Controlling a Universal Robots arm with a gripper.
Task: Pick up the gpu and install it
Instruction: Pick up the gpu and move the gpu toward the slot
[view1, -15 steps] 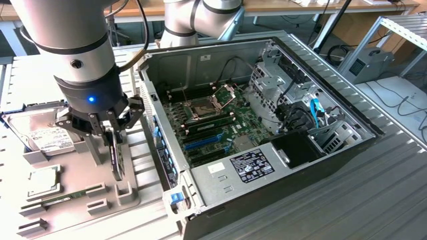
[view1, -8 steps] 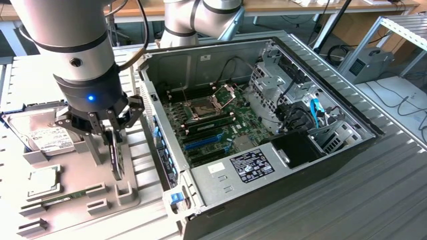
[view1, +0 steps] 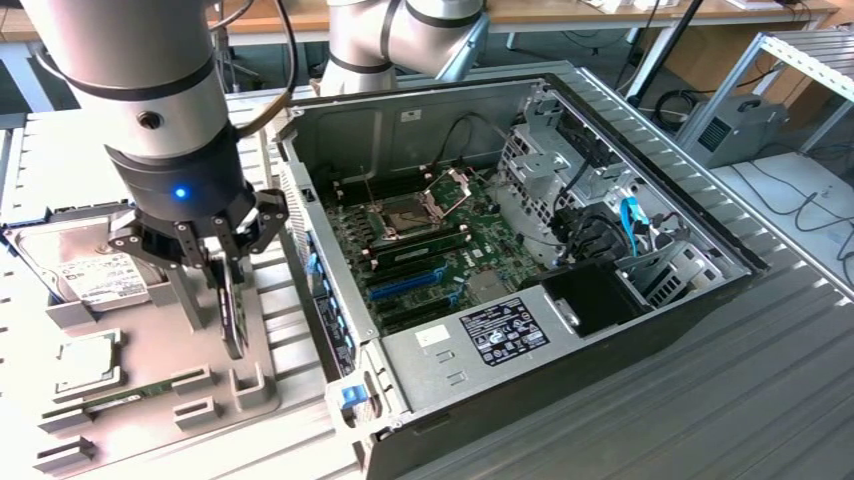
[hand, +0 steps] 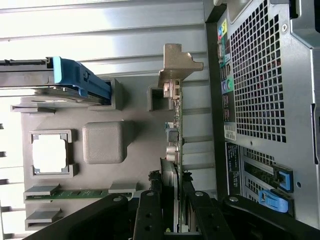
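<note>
Claw (view1: 218, 268) sits low in the left half of the exterior view, beneath the grey arm, and its dark fingers (hand: 149, 215) are clamped on the gpu (view1: 236, 322), one against each face of the card. The gpu hangs on edge above the grey parts holder (view1: 160, 425), its lower part showing below the fingertips. In the wrist view the card (hand: 175, 127) is seen edge-on, with its silver end bracket (hand: 176, 62) at the far end from the claw. On the same holder, towards the exterior view's left, lie a silver hard drive (view1: 96, 278), a square processor (view1: 83, 362) and a green RAM stick (view1: 134, 392). An open computer case (view1: 641, 190) lies just beside the holder on the ribbed metal surface (view1: 721, 400), its motherboard (view1: 434, 235) exposed.
</note>
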